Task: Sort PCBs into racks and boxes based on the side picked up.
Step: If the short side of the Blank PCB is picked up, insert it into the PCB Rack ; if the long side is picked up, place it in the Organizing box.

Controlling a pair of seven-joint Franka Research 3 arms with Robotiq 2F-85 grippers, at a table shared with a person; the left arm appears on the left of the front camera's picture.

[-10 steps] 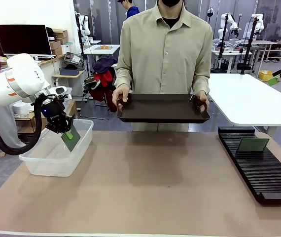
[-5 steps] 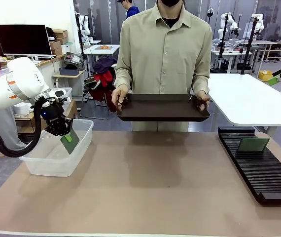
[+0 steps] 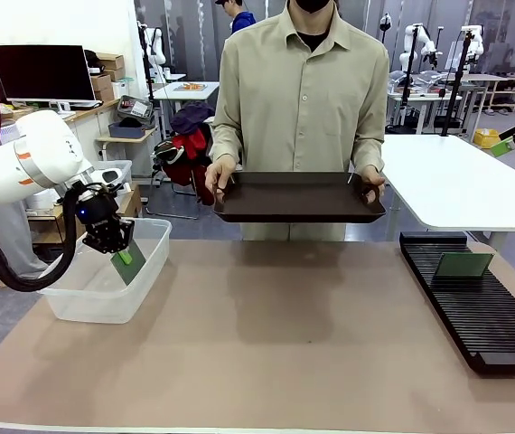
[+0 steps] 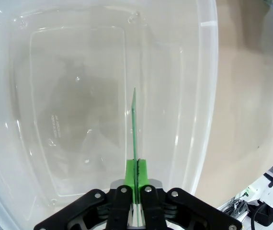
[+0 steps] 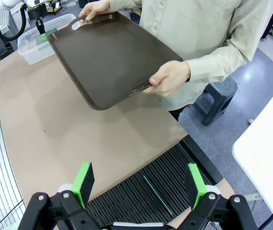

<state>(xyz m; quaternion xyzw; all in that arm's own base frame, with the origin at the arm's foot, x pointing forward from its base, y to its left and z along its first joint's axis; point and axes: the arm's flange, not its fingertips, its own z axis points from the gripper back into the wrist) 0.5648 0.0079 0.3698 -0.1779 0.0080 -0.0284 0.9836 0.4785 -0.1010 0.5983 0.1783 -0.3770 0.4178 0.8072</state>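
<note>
My left gripper (image 3: 118,250) is shut on a green PCB (image 3: 131,262) and holds it tilted inside the clear box (image 3: 68,303) at the table's left. In the left wrist view that PCB (image 4: 134,127) stands edge-on between the green pads (image 4: 130,168), above the box floor (image 4: 69,120). A second PCB (image 3: 463,264) stands upright in the far end of the black slotted rack (image 3: 488,316) on the right. My right gripper (image 5: 139,181) hangs open and empty high over the rack (image 5: 131,194), where that PCB (image 5: 158,189) shows as a thin green line.
A person across the table holds a dark brown handled tray (image 3: 298,199) level in both hands, above the far edge. A white table (image 3: 465,181) stands behind the rack. The brown tabletop (image 3: 276,344) stretches between box and rack.
My left gripper has moved a little left and down, carrying the PCB deeper into the box. The tray, rack and second PCB have stayed put.
</note>
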